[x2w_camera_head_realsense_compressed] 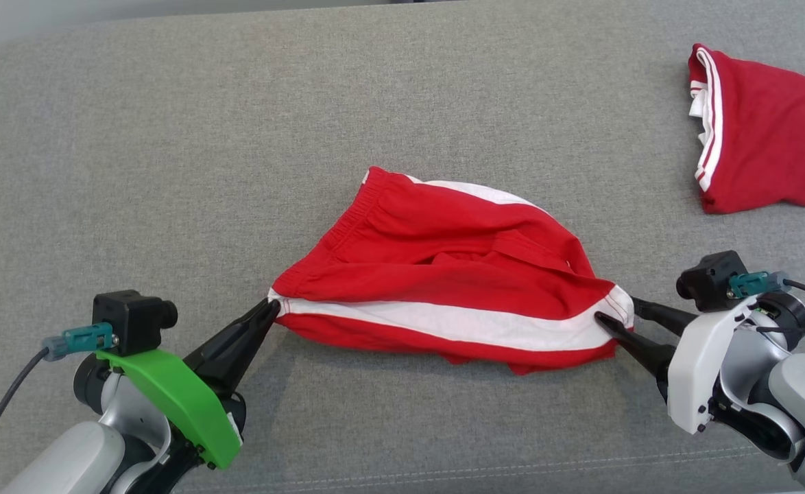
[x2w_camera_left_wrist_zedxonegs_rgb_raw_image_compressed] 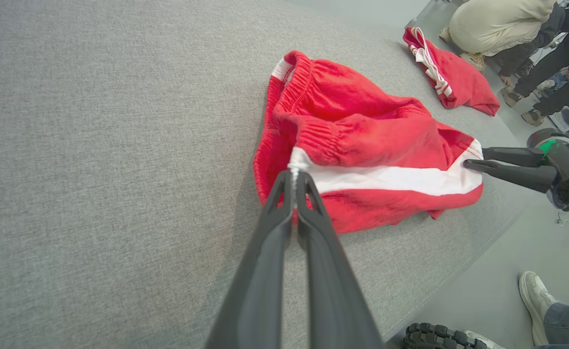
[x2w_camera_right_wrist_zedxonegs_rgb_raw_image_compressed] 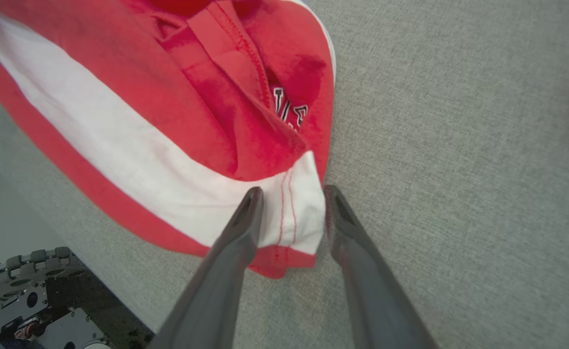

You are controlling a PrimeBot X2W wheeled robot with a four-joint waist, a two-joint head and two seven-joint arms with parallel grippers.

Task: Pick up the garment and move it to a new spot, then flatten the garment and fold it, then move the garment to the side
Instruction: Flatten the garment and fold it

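A wide grey cloth-covered bench (x2w_camera_head_realsense_compressed: 169, 137) is taking up most of the head view, and the garment (x2w_camera_head_realsense_compressed: 443, 274), a pair of red shorts with a broad white stripe, is lying crumpled near the middle of it, a little toward the robot's edge. The gathered waistband is pointing to the robot's left and far side, and the leg hem with red stitching is pointing to the right. Some dark lettering (x2w_camera_right_wrist_zedxonegs_rgb_raw_image_compressed: 292, 111) is showing inside a fold near this hem, but I cannot read it. A second red garment (x2w_camera_head_realsense_compressed: 766, 137) with thin white stripes is lying folded at the far right corner of the bench, well apart from the shorts. The left hand (x2w_camera_head_realsense_compressed: 272, 310) is pinching the waistband end of the white stripe, with its two fingers pressed together on the cloth. The right hand (x2w_camera_head_realsense_compressed: 615, 309) is standing at the opposite end, its fingers set apart with the white hem corner between them; one finger is lying over the cloth and the other is just beside its edge, so it is not gripping. In the left wrist view a crouching person (x2w_camera_left_wrist_zedxonegs_rgb_raw_image_compressed: 497, 24) is showing beyond the far corner, and a pale shoe (x2w_camera_left_wrist_zedxonegs_rgb_raw_image_compressed: 531, 300) is standing on the floor beside the bench. A roller wheel (x2w_camera_right_wrist_zedxonegs_rgb_raw_image_compressed: 23, 271) is showing below the bench edge
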